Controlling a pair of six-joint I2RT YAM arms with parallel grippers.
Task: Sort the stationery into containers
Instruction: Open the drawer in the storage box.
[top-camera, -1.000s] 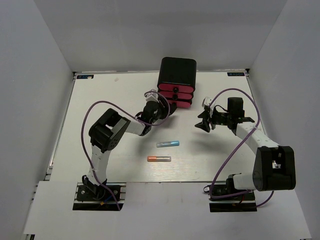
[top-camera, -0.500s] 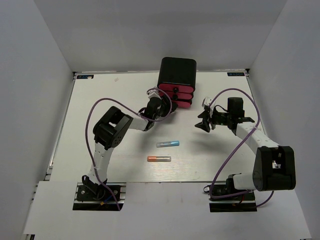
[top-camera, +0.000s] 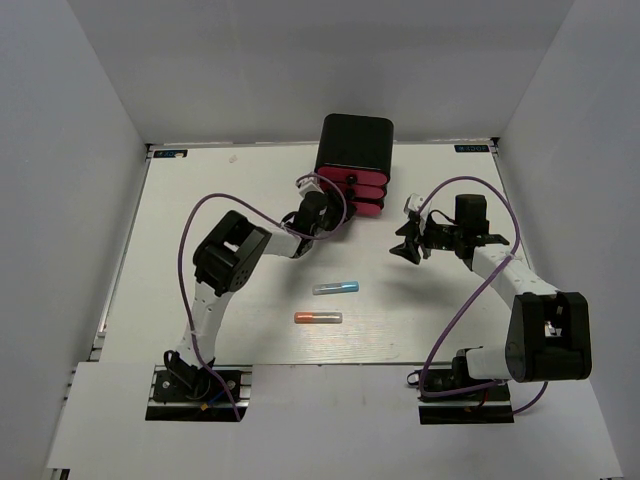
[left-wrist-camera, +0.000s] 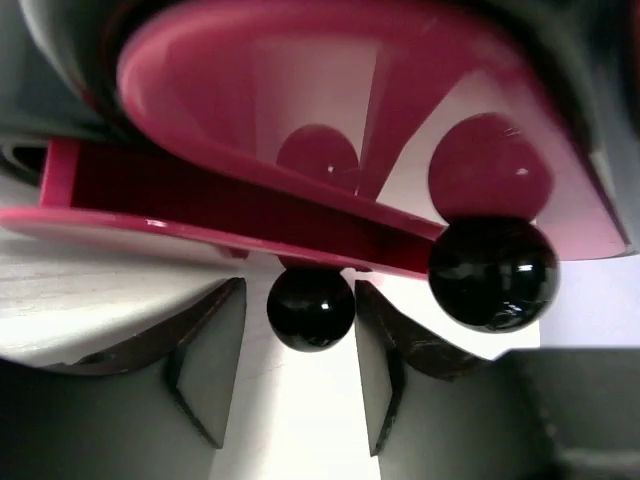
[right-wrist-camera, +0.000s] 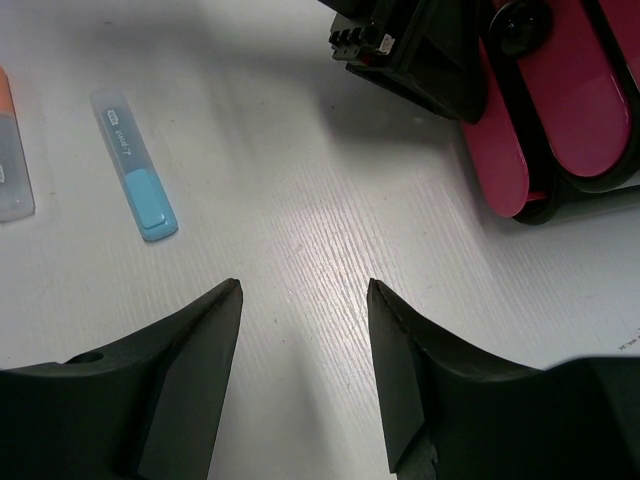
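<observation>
The black drawer box stands at the back, with three pink drawer fronts. My left gripper is at the bottom drawer. In the left wrist view its jaws stand open on either side of a black round knob, with small gaps. A second knob is to the right. A blue tube and an orange tube lie on the table in front. My right gripper is open and empty to the right of the drawers. Its view shows the blue tube ahead and to the left.
The white table is enclosed by grey walls on three sides. The left arm's wrist shows at the top of the right wrist view, against the drawers. No thin sticks show.
My left gripper has moved right and back toward the drawers and now has its jaws around the bottom knob. The right arm and both tubes have not moved.
</observation>
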